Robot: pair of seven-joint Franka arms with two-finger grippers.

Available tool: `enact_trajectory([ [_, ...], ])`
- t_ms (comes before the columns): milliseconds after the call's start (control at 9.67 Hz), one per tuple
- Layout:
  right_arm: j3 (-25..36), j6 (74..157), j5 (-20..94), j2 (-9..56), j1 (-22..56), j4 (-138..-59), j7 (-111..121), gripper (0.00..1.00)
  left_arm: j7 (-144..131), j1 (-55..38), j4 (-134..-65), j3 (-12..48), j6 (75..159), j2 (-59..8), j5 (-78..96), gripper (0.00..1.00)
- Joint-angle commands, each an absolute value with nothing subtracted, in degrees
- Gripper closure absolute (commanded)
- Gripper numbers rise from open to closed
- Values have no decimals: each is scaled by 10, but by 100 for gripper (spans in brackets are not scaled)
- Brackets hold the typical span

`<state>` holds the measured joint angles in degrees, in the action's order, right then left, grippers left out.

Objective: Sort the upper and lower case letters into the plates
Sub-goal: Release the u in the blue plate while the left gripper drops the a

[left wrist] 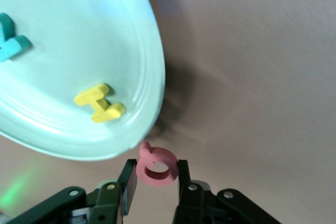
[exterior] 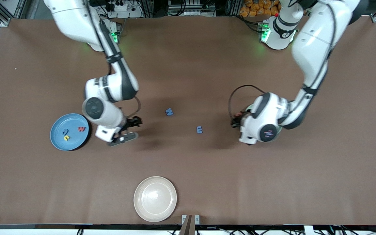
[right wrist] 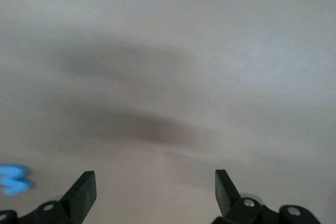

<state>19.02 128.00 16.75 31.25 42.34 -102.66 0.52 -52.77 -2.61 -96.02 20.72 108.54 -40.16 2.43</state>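
Note:
My left gripper [left wrist: 156, 169] is shut on a small pink-red ring-shaped letter [left wrist: 156, 164], held just off the rim of the pale mint plate [left wrist: 155, 77]. That plate holds a yellow letter [left wrist: 100, 103] and a teal letter [left wrist: 10, 45]. In the front view the left hand [exterior: 259, 127] covers most of it. My right gripper [right wrist: 153, 179] is open and holds nothing, over bare table beside the blue plate [exterior: 57, 143]. The blue plate holds a red letter [exterior: 81, 129], a blue one [exterior: 65, 132] and a yellow one [exterior: 66, 138]. Two blue letters [exterior: 169, 112] [exterior: 199, 130] lie on the table between the arms.
A cream-white plate [exterior: 155, 199] sits near the table's front edge, nearer to the front camera than both blue letters. The brown table [exterior: 188, 65] stretches wide around the arms. One blue letter [right wrist: 14, 179] shows at the edge of the right wrist view.

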Motion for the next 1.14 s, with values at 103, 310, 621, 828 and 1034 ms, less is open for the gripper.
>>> enact_trajectory([
  [103,195,1280,174,391,501,-918,-189,0,-512,-16,-1005,214,1099,-363,15,95],
  [310,186,1327,174,417,525,-891,-269,0,-455,10,-1026,214,1095,-346,14,96],
  [621,123,1404,171,479,526,-827,-398,0,-362,83,-1045,223,1099,-345,17,83],
  [828,114,1404,165,530,543,-761,-460,0,-362,80,-1046,224,1101,-347,17,0],
  [1034,114,1398,165,541,547,-754,-460,0,-372,67,-1045,224,1103,-348,18,0],
])
